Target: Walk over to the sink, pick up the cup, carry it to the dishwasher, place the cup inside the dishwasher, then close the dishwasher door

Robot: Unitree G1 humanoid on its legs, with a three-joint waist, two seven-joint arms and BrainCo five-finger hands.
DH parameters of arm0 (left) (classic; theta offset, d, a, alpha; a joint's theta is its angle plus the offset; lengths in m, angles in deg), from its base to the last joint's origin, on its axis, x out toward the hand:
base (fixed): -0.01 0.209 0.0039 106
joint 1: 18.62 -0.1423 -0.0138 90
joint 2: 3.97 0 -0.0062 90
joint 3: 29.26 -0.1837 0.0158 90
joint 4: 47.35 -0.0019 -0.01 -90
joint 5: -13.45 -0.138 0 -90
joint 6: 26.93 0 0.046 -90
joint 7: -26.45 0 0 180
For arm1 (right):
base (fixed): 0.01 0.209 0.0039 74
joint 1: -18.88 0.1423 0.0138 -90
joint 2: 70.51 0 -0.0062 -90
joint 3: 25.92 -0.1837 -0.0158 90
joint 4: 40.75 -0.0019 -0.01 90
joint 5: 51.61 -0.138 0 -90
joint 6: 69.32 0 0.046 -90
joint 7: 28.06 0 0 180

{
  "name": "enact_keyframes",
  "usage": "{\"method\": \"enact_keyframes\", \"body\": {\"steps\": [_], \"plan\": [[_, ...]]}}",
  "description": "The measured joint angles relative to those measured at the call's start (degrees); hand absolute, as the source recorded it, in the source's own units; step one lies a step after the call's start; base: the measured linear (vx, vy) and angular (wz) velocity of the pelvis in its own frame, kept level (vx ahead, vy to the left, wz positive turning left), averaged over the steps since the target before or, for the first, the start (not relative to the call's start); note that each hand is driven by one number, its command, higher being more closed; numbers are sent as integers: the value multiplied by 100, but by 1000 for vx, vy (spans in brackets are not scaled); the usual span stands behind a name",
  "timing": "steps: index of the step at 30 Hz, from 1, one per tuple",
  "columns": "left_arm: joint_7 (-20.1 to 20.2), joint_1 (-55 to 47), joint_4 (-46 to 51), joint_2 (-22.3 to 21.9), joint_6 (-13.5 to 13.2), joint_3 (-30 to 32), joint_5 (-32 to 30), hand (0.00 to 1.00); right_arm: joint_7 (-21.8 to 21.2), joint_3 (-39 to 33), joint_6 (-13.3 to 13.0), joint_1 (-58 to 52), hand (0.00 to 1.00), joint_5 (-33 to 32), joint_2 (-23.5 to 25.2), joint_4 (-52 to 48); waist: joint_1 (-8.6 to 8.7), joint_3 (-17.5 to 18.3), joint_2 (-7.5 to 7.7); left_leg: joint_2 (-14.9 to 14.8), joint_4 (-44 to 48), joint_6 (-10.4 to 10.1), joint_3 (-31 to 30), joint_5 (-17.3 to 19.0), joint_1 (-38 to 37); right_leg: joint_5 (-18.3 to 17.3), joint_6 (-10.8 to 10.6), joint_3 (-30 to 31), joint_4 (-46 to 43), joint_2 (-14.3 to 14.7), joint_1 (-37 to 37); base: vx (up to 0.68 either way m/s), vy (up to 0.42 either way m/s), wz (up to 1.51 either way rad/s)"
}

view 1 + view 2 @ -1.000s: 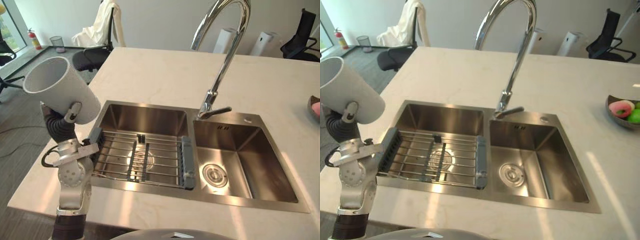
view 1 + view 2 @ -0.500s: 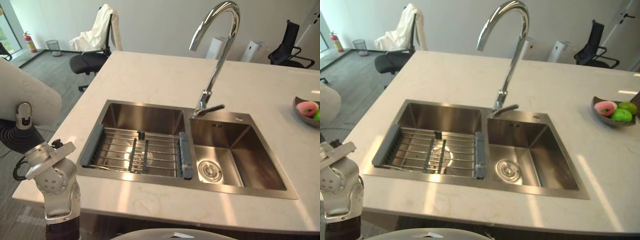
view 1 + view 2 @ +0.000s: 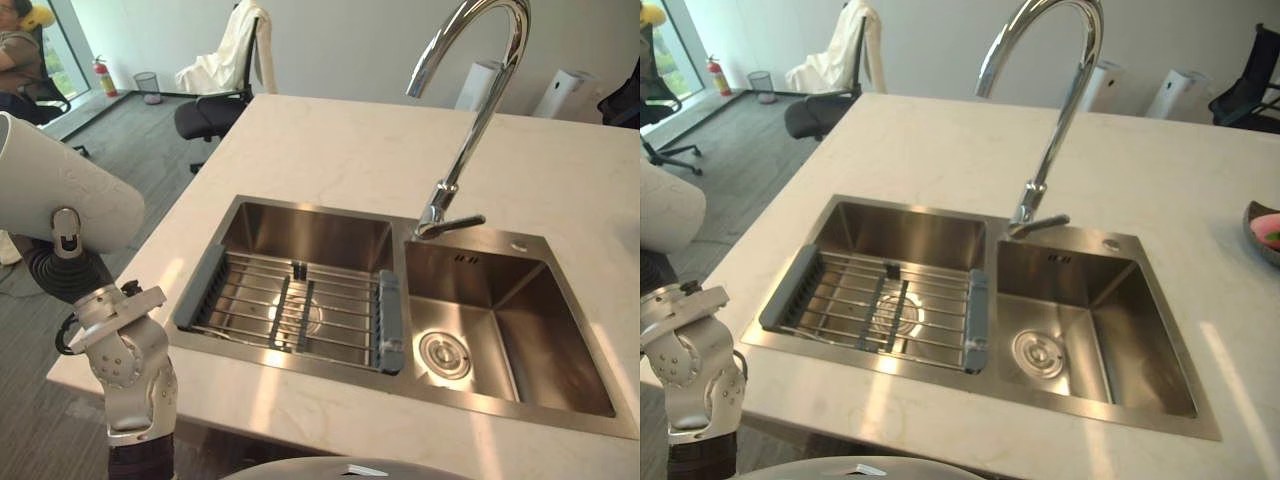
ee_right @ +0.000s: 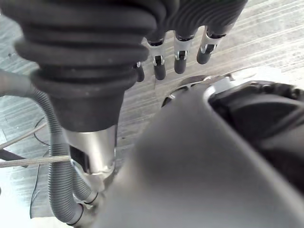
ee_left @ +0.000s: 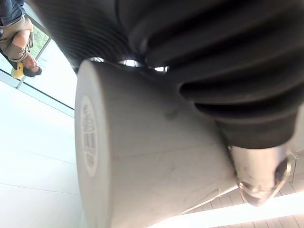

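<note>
A white cup (image 3: 62,190) hangs tilted at the left, out past the counter's left edge, with its open mouth turned away to the left. My left hand (image 3: 66,232) is shut on it, the thumb pressed against the cup's side. In the left wrist view the cup's base and wall (image 5: 142,156) lie right against the hand's dark cover, the thumb (image 5: 259,183) beside it. In the right wrist view my right hand (image 4: 180,54) hangs over striped grey floor, its fingers relaxed and holding nothing.
The pale counter (image 3: 330,150) holds a steel double sink (image 3: 405,375) with a wire rack (image 3: 300,310) in the left basin and a tall curved faucet (image 3: 480,100). A fruit bowl (image 3: 1265,230) sits at the right edge. An office chair (image 3: 215,110) and a seated person (image 3: 20,50) are beyond, left.
The whole view has shifted as the camera moved. The cup stays in my left hand and is still out beyond the counter's left edge.
</note>
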State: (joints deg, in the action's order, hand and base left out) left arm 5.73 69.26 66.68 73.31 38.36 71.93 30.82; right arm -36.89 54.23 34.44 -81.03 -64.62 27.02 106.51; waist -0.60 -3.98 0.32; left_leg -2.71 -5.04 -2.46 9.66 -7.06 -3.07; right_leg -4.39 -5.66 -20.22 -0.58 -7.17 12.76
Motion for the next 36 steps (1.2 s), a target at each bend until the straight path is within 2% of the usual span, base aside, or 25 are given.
{"method": "enact_keyframes", "body": {"steps": [6, 7, 8, 9, 10, 11, 12, 14, 16, 18, 19, 20, 22, 23, 25, 26, 27, 28, 29, 30, 31, 32, 33, 35, 36], "plan": [[-94, -587, 138, 15, 62, 290, -193, 100, -36, -246, -276, 143, 0, 286, 60, 16, -75, -463, -115, 139, 418, -66, -1242, -363, 759, -879, 127, -1101, -1439, -131, -425, -101, -50, 103], [-98, -651, 155, 2, 60, 306, -188, 100, -13, -293, -350, 99, 0, 183, 53, -3, -112, -585, -168, 159, 561, -96, -1390, -381, 889, -957, 150, -1252, -1594, -138, -458, -164, -106, 154], [-99, -864, 177, -23, 60, 356, -157, 100, 39, -437, -399, 95, 0, 105, -18, 39, -207, -725, -349, 160, 630, -303, -1598, -325, 1091, -1077, 258, -1467, -1897, -54, -585, -189, -90, 103], [-97, -920, 171, -20, 59, 374, -117, 100, 86, -516, -410, 81, 0, 97, -43, 120, -240, -748, -388, 96, 596, -104, -1337, -59, 1186, -1112, 292, -1486, -1845, 16, -675, -301, -113, 152], [-96, -874, 185, -51, 58, 408, -61, 100, 193, -764, -412, 138, 0, 100, 1, 401, -260, -814, -210, -26, 1070, 506, -192, 584, 1473, -1018, 411, -1946, -1721, -261, -663, -307, -68, 162], [-31, -799, 268, -29, -10, 377, -72, 100, 277, -990, -403, 203, 0, 89, 14, 578, -309, -1049, -126, -296, 2896, 1200, 1039, 885, 1800, -1009, 466, -2311, -1880, -604, -664, -300, -54, 159], [-6, -810, 290, -21, -60, 429, -71, 100, 336, -1008, -396, 221, 0, 91, 3, 572, -333, -1121, -149, -527, 3781, 1441, 1537, 1131, 1787, -985, 499, -2427, -1896, -690, -637, -307, -37, 121], [46, -863, 332, -31, -72, 466, -70, 100, 412, -1007, -383, 82, 0, 40, -95, 377, -361, -1051, -323, -1215, 5438, 1358, 2435, 1778, 1135, -884, 599, -2926, -1813, -790, -563, -250, -25, 109], [222, -881, 413, -61, -89, 434, -70, 100, 410, -993, -305, -43, 0, 83, -174, 143, -272, -797, -510, -1729, 5844, 1189, 2672, 1881, 418, -822, 664, -3524, -1806, -895, -632, -147, 64, 144], [421, -878, 334, -203, -113, 423, -65, 100, 411, -932, -142, -123, 0, 109, -220, -174, -135, -604, -604, -2062, 5530, 1257, 2753, 1160, 36, -812, 676, -3953, -1845, -1032, -764, -139, 98, 179], [558, -816, 220, -344, -158, 354, -53, 100, 421, -908, -69, -197, 0, 92, -270, -338, -104, -486, -734, -2178, 4683, 1488, 3002, 174, -177, -796, 654, -4085, -1973, -1143, -895, -229, 130, 216], [644, -778, 61, -442, -183, 276, 14, 100, 442, -870, -22, -217, 0, 62, -270, -389, -51, -436, -634, -1974, 4276, 1535, 3351, 414, -192, -716, 691, -4109, -1900, -1258, -962, -264, 139, 238], [691, -924, -57, -463, -201, 144, 184, 100, 466, -838, 167, -300, 0, -31, -123, -407, -34, -188, -540, -1758, 3591, 1428, 3703, 539, -322, -438, 851, -4348, -1230, -1080, -773, -246, 147, 208], [864, -926, -39, -452, -276, -39, 338, 100, 607, -826, 363, -326, 0, -174, -13, -444, -33, -160, -386, -1582, 2974, 1019, 4064, 747, -469, -128, 897, -4956, -1068, -1063, -342, -199, 205, 229], [1097, -935, -39, -468, -309, -407, 448, 100, 679, -823, 513, -336, 0, -350, -40, -468, -22, -43, -471, -1222, 2057, 640, 4145, 908, -694, -76, 812, -5482, -1493, -1262, 29, -108, 191, 228], [1234, -958, -35, -565, -310, -647, 511, 100, 784, -771, 561, -423, 0, -353, -192, -475, 61, 38, -540, -908, 1374, 616, 3970, 787, -877, -136, 927, -5582, -2515, -1786, 57, -98, 256, 235], [1337, -902, 41, -680, -438, -711, 634, 100, 931, -738, 568, -255, 0, -345, -562, -473, 61, -35, -711, -831, 866, 575, 3540, 856, -889, -709, 717, -5370, -4040, -2418, -365, -102, 196, 180], [1303, -842, 21, -701, -540, -617, 678, 100, 900, -728, 606, -61, 0, -351, -601, -485, 31, -72, -822, -1037, 759, 487, 3396, 917, -888, -994, 501, -5215, -4009, -2140, -768, -117, 110, 79], [1222, -664, -28, -536, -585, -528, 736, 100, 887, -677, 585, 192, 0, -361, -375, -653, -16, -127, -813, -1276, 707, 133, 3447, 949, -908, -888, 730, -5089, -2959, -1403, -1341, -84, -86, 33], [1236, -432, -139, -260, -469, -791, 727, 100, 832, -507, 585, 76, 0, -361, 25, -937, 92, -208, -298, -1106, 709, -217, 3319, 1066, -1020, 337, 1136, -4924, -1739, -1153, -1400, -57, -117, 72], [1250, -363, -308, -174, -450, -1003, 697, 100, 799, -385, 554, 35, 0, -358, 143, -962, 140, -200, -138, -1048, 702, -647, 3099, 1148, -1126, 241, 1138, -4888, -1626, -1216, -1243, 6, -96, 90], [1259, -452, -598, -371, -373, -1518, 653, 100, 799, -369, 576, -25, 0, -310, -83, -929, 19, -191, -324, -1144, 713, -704, 2852, 1192, -1190, 455, 1297, -4453, -1939, -1353, -1213, -12, -14, 71], [1256, -434, -695, -401, -287, -1746, 635, 100, 776, -376, 528, -79, 0, -311, -192, -993, 69, -223, -394, -1105, 796, -683, 2681, 1200, -1092, 578, 1358, -3867, -2097, -1454, -1311, -101, 54, 119], [1357, -243, -809, -378, -248, -2273, 497, 100, 774, -470, 376, -218, 0, -410, -302, -898, 193, -245, -391, -692, 630, -505, 1514, 1087, -756, 795, 1170, -1362, -2400, -1606, -1699, -131, 82, 188], [1373, -186, -850, -387, -285, -2334, 499, 100, 779, -503, 362, -231, 0, -499, -277, -875, 216, -254, -404, -665, 633, -500, 1298, 1083, -733, 785, 1130, -782, -2428, -1528, -1736, -25, 13, 188]]}}
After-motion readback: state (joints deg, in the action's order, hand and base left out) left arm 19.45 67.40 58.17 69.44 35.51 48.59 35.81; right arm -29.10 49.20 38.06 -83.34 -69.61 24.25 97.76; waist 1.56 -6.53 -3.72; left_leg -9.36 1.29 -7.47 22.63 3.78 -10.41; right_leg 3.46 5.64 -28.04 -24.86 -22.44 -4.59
